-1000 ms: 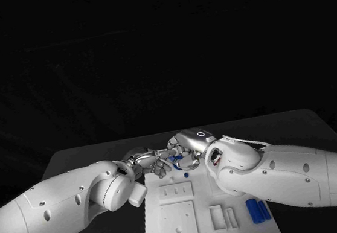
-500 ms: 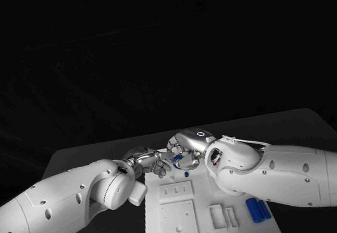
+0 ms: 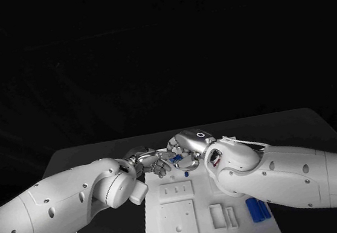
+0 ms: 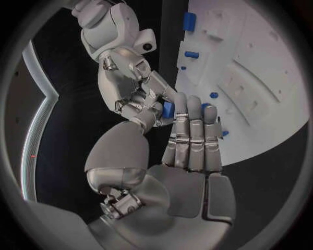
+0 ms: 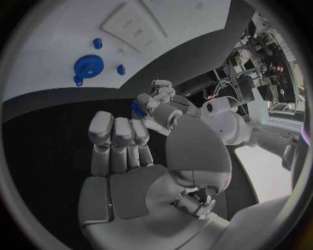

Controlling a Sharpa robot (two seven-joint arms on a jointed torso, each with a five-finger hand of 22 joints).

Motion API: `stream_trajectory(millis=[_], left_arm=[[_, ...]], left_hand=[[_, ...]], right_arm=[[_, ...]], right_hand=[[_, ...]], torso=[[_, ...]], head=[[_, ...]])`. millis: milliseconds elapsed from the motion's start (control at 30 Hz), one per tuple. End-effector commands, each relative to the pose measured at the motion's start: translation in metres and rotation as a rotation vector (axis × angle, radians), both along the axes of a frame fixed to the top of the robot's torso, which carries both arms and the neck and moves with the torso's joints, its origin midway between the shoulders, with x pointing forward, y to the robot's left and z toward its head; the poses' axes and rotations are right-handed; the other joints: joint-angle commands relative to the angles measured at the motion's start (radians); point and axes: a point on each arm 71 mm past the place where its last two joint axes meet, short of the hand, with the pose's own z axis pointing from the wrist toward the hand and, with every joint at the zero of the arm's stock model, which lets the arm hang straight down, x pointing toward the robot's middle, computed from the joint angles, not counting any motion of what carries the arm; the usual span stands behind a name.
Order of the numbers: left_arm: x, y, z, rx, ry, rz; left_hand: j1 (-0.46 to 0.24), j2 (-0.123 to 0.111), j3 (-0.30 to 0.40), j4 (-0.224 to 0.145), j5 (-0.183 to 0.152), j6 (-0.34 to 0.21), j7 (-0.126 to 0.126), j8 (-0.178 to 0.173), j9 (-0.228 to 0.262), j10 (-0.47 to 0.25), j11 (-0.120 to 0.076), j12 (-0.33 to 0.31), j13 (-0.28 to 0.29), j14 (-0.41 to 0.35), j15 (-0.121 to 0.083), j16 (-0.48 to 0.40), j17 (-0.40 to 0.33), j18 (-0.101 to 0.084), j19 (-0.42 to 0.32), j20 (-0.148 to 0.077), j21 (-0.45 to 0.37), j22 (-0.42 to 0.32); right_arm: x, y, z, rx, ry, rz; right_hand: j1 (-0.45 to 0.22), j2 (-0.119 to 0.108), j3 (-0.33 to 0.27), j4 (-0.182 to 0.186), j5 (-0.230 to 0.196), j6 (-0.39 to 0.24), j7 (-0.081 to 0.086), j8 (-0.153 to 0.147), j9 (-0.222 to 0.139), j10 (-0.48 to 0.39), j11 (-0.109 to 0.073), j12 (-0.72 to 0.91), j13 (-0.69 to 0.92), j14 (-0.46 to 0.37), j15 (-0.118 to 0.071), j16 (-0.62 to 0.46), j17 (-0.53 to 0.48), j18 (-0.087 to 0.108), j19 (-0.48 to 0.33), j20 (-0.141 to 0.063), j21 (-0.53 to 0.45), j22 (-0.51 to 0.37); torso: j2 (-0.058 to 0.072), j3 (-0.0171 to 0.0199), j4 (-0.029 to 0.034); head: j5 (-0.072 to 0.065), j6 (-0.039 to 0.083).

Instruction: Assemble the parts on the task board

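My two hands meet fingertip to fingertip over the far end of the white task board. A small blue part sits between them. In the left wrist view the right hand curls its fingers round the blue part, and my left hand's straight fingers press against it. In the right wrist view the left hand clasps the same blue part just past my right hand's fingertips. Both hands hold it above the board's far end.
Two blue cylinders lie at the board's near right, beside white slotted blocks. A blue gear and small blue pegs stand on the board. More blue pieces dot the board.
Almost nothing has changed. The left arm has shifted slightly, and the blue part stays between the two hands.
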Motion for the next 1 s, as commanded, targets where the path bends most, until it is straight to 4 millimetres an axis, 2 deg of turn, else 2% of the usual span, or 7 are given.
stream_trajectory(millis=[33,133,200,300,767,867,1000], left_arm=[[-0.0014,-0.0068,0.0024,0.000,-0.009,-0.024],[-0.0017,-0.0070,0.0023,0.004,-0.009,-0.027],[-0.0018,-0.0068,0.0023,0.004,-0.009,-0.026],[-0.0017,-0.0067,0.0024,0.005,-0.011,-0.023],[-0.0023,-0.0042,0.0021,0.023,-0.018,-0.029],[-0.0018,-0.0027,0.0020,0.027,-0.019,-0.024],[-0.0013,-0.0013,0.0020,0.031,-0.021,-0.017]], left_hand=[[-0.006,0.008,0.003,-0.001,0.003,0.008,-0.003,0.004,0.001,0.006,-0.006,0.005,0.002,0.005,-0.004,0.007,-0.001,0.006,-0.001,-0.023,0.006,-0.002],[0.009,0.023,0.015,-0.016,0.008,0.014,-0.005,0.005,0.002,0.008,-0.007,0.006,0.005,0.006,-0.006,0.010,-0.002,0.006,-0.001,-0.024,0.009,-0.003],[0.025,0.041,0.031,-0.045,0.046,0.019,-0.006,0.003,0.003,0.009,-0.008,0.006,0.008,0.005,-0.006,0.014,-0.004,0.004,-0.002,-0.025,0.013,-0.005],[0.037,0.063,0.044,-0.072,0.062,0.024,-0.007,0.003,0.004,0.010,-0.008,0.005,0.011,0.005,-0.006,0.017,-0.006,0.002,-0.003,-0.025,0.016,-0.006],[0.023,0.093,0.108,-0.091,0.043,0.065,-0.022,0.021,0.032,0.037,-0.020,0.015,0.026,0.019,-0.013,0.042,-0.008,-0.005,-0.001,-0.031,0.035,-0.015],[0.014,0.098,0.110,-0.092,0.041,0.075,-0.027,0.028,0.045,0.048,-0.026,0.025,0.034,0.028,-0.020,0.059,-0.002,-0.004,0.005,-0.036,0.044,-0.014],[0.003,0.101,0.113,-0.097,0.043,0.081,-0.032,0.033,0.064,0.053,-0.032,0.040,0.046,0.031,-0.027,0.079,0.004,-0.005,0.009,-0.043,0.058,-0.013]], right_arm=[[-0.0028,0.0047,-0.0008,-0.010,-0.004,0.019],[-0.0026,0.0042,-0.0010,-0.010,-0.004,0.017],[-0.0023,0.0039,-0.0013,-0.011,-0.003,0.015],[-0.0018,0.0033,-0.0022,-0.013,-0.001,0.012],[-0.0008,-0.0002,-0.0070,-0.027,0.014,0.003],[-0.0004,-0.0012,-0.0071,-0.018,0.021,0.002],[0.0002,-0.0027,-0.0072,-0.009,0.024,-0.003]], right_hand=[[0.000,0.000,0.005,-0.002,-0.005,0.071,0.034,0.003,0.001,0.005,0.001,0.004,0.001,0.001,-0.008,-0.002,0.001,0.114,0.004,-0.005,-0.002,0.004],[0.000,-0.001,0.006,-0.002,-0.005,0.071,0.034,0.003,0.002,0.005,0.001,0.005,0.002,0.001,-0.008,-0.002,0.001,0.114,0.004,-0.005,-0.002,0.004],[0.000,-0.001,0.006,-0.002,-0.005,0.071,0.034,0.003,0.002,0.005,0.001,0.005,0.002,0.001,-0.008,-0.002,0.001,0.114,0.004,-0.005,-0.002,0.003],[0.000,-0.001,0.007,-0.002,-0.005,0.071,0.034,0.003,0.002,0.005,0.001,0.005,0.002,0.001,-0.008,-0.002,0.001,0.114,0.005,-0.005,-0.002,0.003],[-0.002,-0.006,0.011,-0.003,-0.005,0.072,0.034,0.002,0.002,0.002,0.001,0.002,-0.001,0.001,-0.008,-0.003,0.001,0.114,0.005,-0.005,-0.003,0.003],[-0.007,-0.019,0.013,-0.001,-0.003,0.073,0.034,0.001,0.003,-0.002,0.001,-0.002,-0.004,0.002,-0.008,-0.005,0.001,0.114,0.007,-0.004,-0.004,0.002],[-0.037,-0.065,0.005,0.028,0.027,0.073,0.034,-0.006,0.002,-0.009,0.002,-0.011,-0.011,0.004,-0.007,-0.009,-0.001,0.114,0.013,0.000,-0.007,-0.001]], torso=[[0.000,-0.0003,-0.0006],[0.000,-0.0003,-0.0004],[0.000,-0.0002,0.0000],[0.000,-0.0002,0.0003],[0.001,-0.0005,-0.0007],[0.000,-0.0004,-0.0005],[0.000,-0.0001,-0.0003]], head=[[-0.001,-0.002],[-0.001,-0.002],[-0.001,-0.002],[-0.001,-0.002],[0.001,-0.005],[0.001,-0.005],[0.001,-0.004]])
